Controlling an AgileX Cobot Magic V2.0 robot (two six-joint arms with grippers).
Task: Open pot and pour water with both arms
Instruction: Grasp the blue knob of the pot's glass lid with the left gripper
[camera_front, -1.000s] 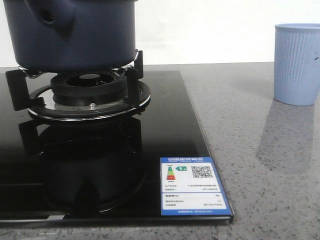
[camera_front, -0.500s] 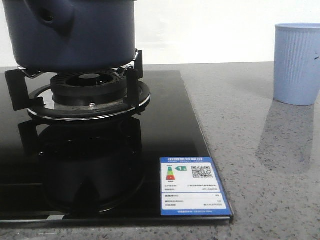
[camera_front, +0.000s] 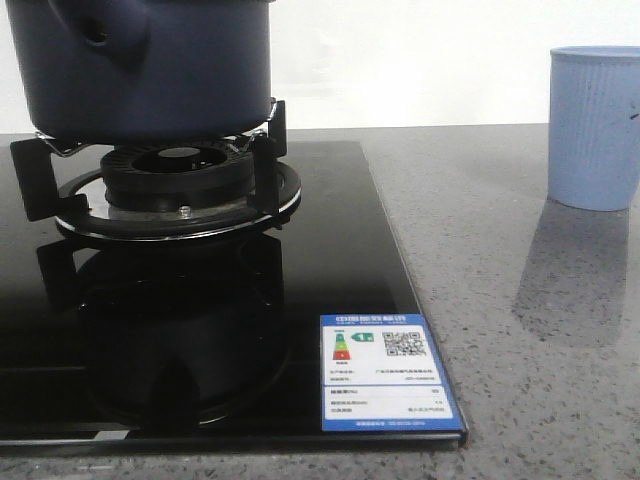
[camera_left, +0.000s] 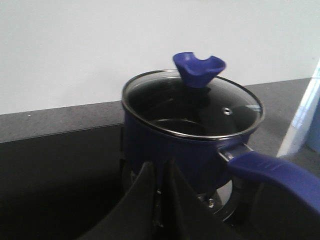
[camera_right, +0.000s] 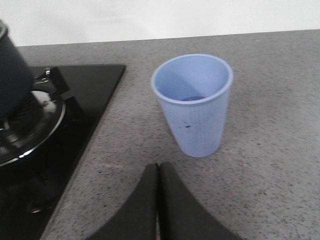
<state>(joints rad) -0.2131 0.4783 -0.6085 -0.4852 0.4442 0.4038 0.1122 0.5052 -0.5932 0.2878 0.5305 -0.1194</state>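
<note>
The dark navy-blue pot (camera_front: 140, 70) stands on the gas burner (camera_front: 180, 185) at the back left. In the left wrist view the pot (camera_left: 170, 145) carries a glass lid (camera_left: 200, 107) with a blue knob (camera_left: 199, 69), and its blue handle (camera_left: 280, 175) points out sideways. My left gripper (camera_left: 160, 165) is shut and empty, a short way in front of the pot's side and below its rim. My right gripper (camera_right: 159, 166) is shut and empty over the counter, just short of the pale blue ribbed cup (camera_right: 194, 105). Neither gripper shows in the front view.
The black glass hob (camera_front: 200, 330) covers the left half and has a blue-edged label (camera_front: 387, 372) at its front right corner. The grey speckled counter (camera_front: 520, 330) lies to its right, with the cup (camera_front: 595, 125) at the back right. A white wall runs behind.
</note>
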